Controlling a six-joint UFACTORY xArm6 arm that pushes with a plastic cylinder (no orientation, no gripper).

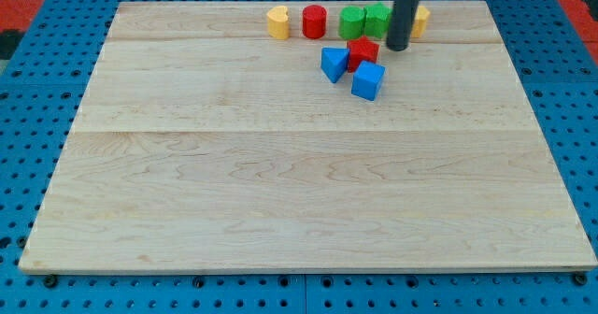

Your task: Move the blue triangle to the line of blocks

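Observation:
A blue triangle point(334, 64) lies near the view's top, just below a line of blocks along the top edge. The line holds a yellow heart point(277, 21), a red cylinder point(314, 21), two green blocks point(351, 21) point(377, 19) and a yellow block point(421, 18) partly hidden by the rod. A red block point(363, 50) touches the triangle's right side. A blue cube point(368, 80) sits just below the red block. My tip point(398, 47) stands right of the red block, apart from the blue triangle.
The wooden board point(280, 183) rests on a blue pegboard table point(28, 118). The board's top edge runs just behind the line of blocks.

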